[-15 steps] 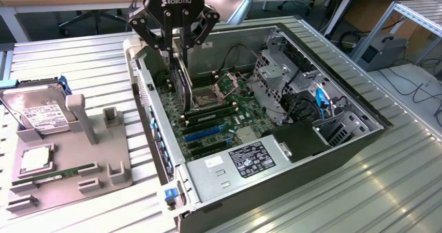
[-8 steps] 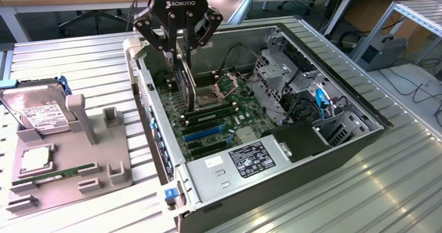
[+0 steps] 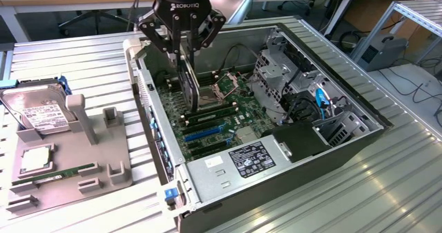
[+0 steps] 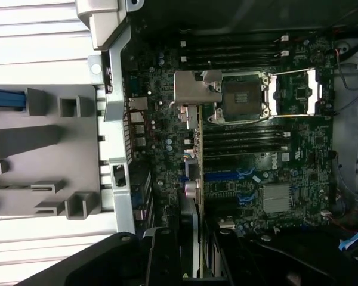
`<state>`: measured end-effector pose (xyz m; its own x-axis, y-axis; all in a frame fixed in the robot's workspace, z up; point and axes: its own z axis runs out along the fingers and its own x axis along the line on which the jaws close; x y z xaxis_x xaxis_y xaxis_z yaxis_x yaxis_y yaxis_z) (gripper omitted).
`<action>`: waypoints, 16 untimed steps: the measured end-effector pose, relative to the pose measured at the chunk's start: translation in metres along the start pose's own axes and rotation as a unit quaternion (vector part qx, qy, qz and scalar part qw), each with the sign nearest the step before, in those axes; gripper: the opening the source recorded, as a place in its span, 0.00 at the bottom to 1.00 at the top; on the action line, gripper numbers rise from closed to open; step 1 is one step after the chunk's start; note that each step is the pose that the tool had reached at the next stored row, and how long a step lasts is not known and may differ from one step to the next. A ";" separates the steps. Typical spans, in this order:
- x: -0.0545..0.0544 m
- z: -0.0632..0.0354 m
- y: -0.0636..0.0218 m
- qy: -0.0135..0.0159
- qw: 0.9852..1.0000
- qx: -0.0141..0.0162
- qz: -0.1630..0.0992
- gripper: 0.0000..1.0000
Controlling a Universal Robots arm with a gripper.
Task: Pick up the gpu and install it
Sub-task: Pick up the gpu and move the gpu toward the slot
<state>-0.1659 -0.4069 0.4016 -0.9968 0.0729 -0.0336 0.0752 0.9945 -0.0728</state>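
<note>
The gpu (image 3: pixel 189 83), a thin dark card, hangs on edge from my gripper (image 3: pixel 183 54), which is shut on its upper edge. It sits above the green motherboard (image 3: pixel 238 106) inside the open computer case (image 3: pixel 332 150), near the case's rear wall on the exterior view's left. Its lower end is just over the CPU socket area, up-case from the blue expansion slots (image 3: pixel 204 133). In the wrist view the gpu (image 4: pixel 196 173) appears edge-on, running out from between my gripper's (image 4: pixel 197 262) black fingers (image 4: pixel 162 256), with its silvery bracket (image 4: pixel 191 89) at the far end.
A grey holder tray (image 3: pixel 103 155) on the exterior view's left carries a hard drive (image 3: pixel 38 114), a processor chip (image 3: pixel 36 160) and a green memory stick (image 3: pixel 65 173). Drive cages and cables (image 3: pixel 304 98) crowd the case's far side. Slatted metal table (image 3: pixel 386 191) surrounds everything.
</note>
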 end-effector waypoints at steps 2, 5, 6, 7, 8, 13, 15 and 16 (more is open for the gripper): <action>-0.002 0.0015 0.0003 0.000 1.000 0.000 0.000 0.27; -0.005 0.0034 0.0006 0.000 1.000 0.001 0.000 0.27; -0.006 0.0040 0.0007 0.000 1.000 0.001 0.000 0.27; -0.007 0.0045 0.0008 0.000 1.000 0.001 0.000 0.27; -0.008 0.0050 0.0009 0.000 1.000 0.001 0.000 0.27; -0.012 0.0083 0.0014 0.000 1.000 0.001 0.000 0.27; -0.013 0.0098 0.0017 0.000 1.000 0.001 0.000 0.27; -0.014 0.0108 0.0018 0.000 1.000 0.001 0.000 0.27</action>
<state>-0.1518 -0.4069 0.3911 -0.9968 0.0728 -0.0339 0.0752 0.9943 -0.0754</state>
